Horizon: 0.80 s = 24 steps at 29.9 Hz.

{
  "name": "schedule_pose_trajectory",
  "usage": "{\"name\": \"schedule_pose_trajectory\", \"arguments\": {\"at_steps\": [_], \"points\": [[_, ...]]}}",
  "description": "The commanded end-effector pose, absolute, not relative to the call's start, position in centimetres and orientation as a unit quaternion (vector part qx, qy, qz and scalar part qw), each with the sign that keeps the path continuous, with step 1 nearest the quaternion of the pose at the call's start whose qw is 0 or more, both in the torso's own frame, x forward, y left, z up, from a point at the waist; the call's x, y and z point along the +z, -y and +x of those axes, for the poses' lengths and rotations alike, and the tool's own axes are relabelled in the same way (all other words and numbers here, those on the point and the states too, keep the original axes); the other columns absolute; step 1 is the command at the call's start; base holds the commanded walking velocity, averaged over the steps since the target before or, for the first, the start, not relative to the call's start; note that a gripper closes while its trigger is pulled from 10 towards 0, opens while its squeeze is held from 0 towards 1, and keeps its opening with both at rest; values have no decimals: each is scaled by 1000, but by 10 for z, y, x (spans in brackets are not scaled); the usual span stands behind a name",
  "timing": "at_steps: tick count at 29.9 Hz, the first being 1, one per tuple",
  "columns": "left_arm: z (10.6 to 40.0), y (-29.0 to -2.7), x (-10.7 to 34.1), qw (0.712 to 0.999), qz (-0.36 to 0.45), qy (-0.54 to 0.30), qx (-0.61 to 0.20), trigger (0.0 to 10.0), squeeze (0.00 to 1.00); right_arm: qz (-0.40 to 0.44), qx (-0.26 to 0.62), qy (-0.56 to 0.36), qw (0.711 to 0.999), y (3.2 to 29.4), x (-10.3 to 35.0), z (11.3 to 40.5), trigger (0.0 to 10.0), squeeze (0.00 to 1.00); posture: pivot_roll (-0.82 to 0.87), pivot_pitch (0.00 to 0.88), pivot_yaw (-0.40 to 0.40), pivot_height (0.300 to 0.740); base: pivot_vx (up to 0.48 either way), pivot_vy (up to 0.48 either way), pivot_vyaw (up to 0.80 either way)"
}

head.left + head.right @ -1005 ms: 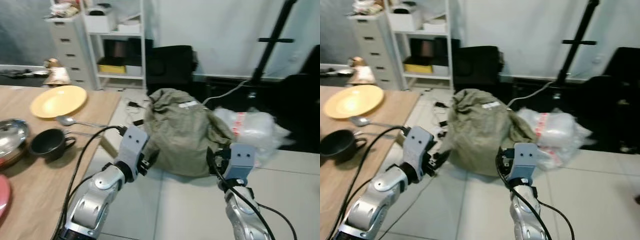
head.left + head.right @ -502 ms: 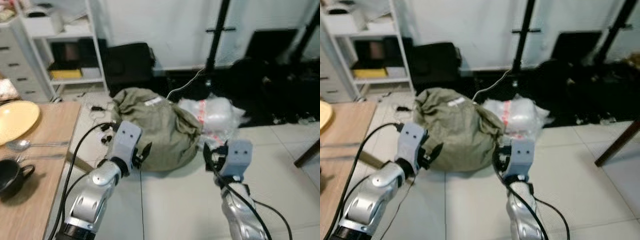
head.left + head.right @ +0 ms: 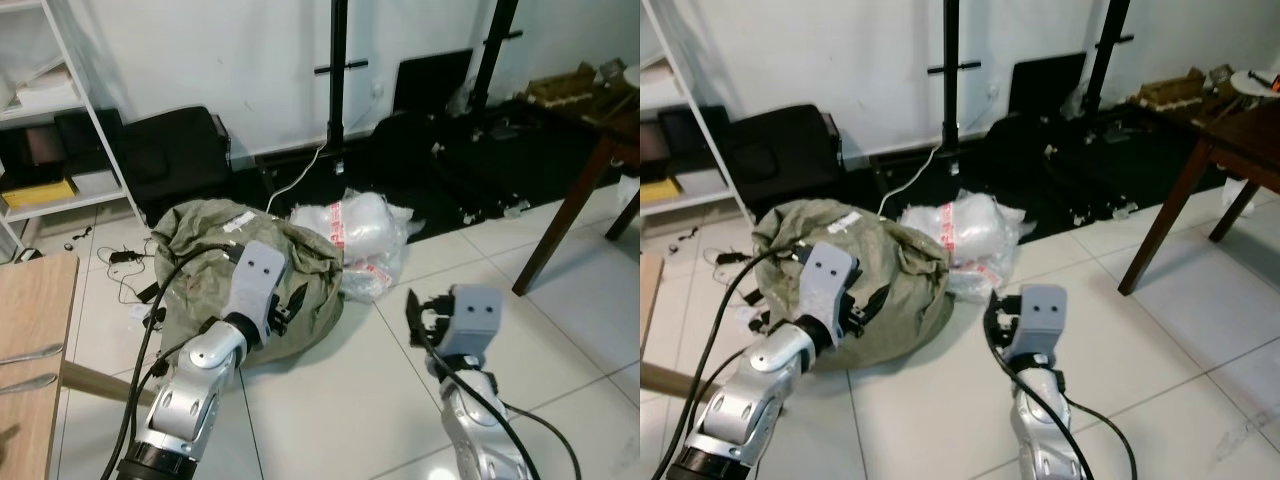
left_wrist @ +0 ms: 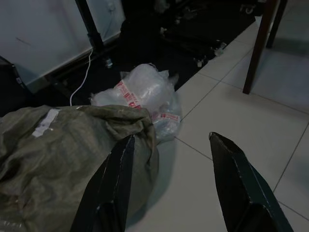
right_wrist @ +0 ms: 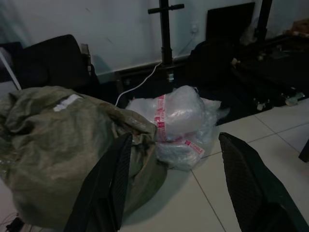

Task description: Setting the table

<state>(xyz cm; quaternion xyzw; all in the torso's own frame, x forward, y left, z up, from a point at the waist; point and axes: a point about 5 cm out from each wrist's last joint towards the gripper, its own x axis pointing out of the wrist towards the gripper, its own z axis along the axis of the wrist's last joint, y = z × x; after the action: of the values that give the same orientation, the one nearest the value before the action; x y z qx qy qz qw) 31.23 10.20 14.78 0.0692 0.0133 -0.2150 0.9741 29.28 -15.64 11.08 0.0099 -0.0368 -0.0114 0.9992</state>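
The light wooden table (image 3: 35, 300) reaches into the left eye view at the far left edge. On its edge lie the handles of a spoon (image 3: 20, 354) and a fork (image 3: 25, 382). My left gripper (image 3: 290, 300) is held out over the tiled floor in front of an olive sack, and its fingers (image 4: 116, 179) stand open with nothing between them. To the right of it, my right gripper (image 3: 418, 312) hangs over bare tiles. Its fingers (image 5: 108, 183) are also open and hold nothing.
An olive sack (image 3: 210, 270) and a clear plastic bag (image 3: 355, 235) lie on the floor ahead. Behind them are black stands (image 3: 335, 80), black bags (image 3: 175, 150) and a white cable (image 3: 290, 175). A dark wooden table leg (image 3: 560, 215) stands at the right, a white shelf (image 3: 60, 100) at the left.
The camera has swung to the right: the plate, cup and bowl have slid out of view and the table sits at the left edge. Both arms have swung along with it.
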Motion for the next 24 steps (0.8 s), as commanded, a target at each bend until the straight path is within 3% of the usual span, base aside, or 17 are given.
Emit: {"name": "schedule_pose_trajectory", "arguments": {"at_steps": [1,18,24], "points": [[313,-104,146,975,73,-16,-210,10000,0,5,-15,32,999,158,109,293,10000,0,-41,14,138,740,446,0,-575],[312,-96,148,968,76,-7,-238,10000,0,12,-22,30,999,161,107,291,10000,0,-45,19,138,740,444,0,-769],[308,-90,149,962,64,-3,-266,10000,0,11,-23,30,999,162,107,292,10000,0,-46,19,137,740,47,0,-781]]}}
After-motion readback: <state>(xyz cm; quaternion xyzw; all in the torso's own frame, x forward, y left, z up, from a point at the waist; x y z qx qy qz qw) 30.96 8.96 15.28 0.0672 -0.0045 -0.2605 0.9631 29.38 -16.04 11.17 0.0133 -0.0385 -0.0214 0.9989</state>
